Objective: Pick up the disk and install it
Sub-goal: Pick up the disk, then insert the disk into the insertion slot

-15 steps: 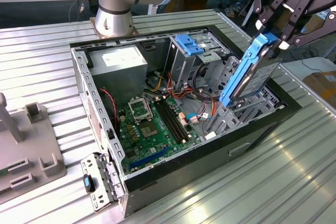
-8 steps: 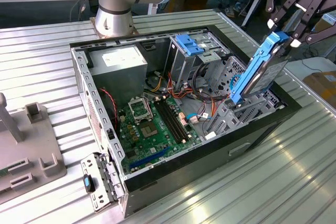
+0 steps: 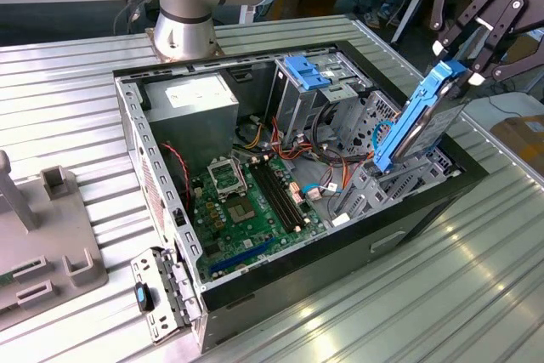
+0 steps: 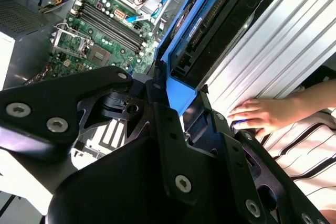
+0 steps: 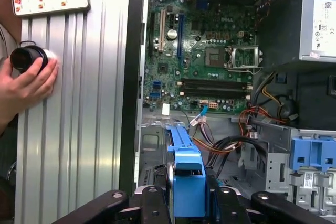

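Note:
The disk (image 3: 421,121) is a flat drive in bright blue side rails. It hangs tilted, almost on edge, above the drive cage (image 3: 374,184) at the exterior view's right end of the open computer case (image 3: 136,125). My gripper (image 3: 463,65) is shut on the disk's upper end, and the lower end reaches down to the cage's top. In both wrist views the blue-railed disk (image 4: 210,30) (image 5: 186,177) sticks out from between the black fingers (image 4: 173,124), with the motherboard (image 5: 205,61) beyond it.
Inside the case are a grey power supply box (image 3: 191,99), a blue bracket (image 3: 308,70) on the metal cage, and loose cables. A person's hand (image 4: 257,116) rests on the ribbed table beside the case. A grey fixture (image 3: 42,235) stands at the exterior view's left.

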You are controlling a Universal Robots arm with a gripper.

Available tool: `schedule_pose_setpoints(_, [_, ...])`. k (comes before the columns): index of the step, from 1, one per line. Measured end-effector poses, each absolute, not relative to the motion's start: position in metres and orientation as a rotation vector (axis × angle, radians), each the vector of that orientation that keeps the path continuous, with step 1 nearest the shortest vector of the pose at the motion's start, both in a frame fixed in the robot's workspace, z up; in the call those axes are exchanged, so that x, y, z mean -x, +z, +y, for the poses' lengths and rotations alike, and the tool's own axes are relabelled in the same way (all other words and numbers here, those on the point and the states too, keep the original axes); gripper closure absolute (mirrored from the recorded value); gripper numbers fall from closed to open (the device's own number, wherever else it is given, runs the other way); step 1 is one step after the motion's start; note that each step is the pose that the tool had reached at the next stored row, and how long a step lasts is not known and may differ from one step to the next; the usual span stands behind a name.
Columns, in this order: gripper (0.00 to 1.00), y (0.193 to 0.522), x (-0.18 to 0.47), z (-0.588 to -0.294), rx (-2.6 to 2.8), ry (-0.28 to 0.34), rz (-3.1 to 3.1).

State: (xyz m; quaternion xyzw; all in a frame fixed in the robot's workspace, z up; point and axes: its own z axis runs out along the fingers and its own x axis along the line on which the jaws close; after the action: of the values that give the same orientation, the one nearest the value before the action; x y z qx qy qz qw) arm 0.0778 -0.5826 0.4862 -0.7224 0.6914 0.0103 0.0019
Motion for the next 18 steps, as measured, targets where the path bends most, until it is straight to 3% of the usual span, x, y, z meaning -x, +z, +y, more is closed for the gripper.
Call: schedule_pose_setpoints(18, [0.64, 0.466, -0.083, -0.576, 2.248, 0.032, 2.189])
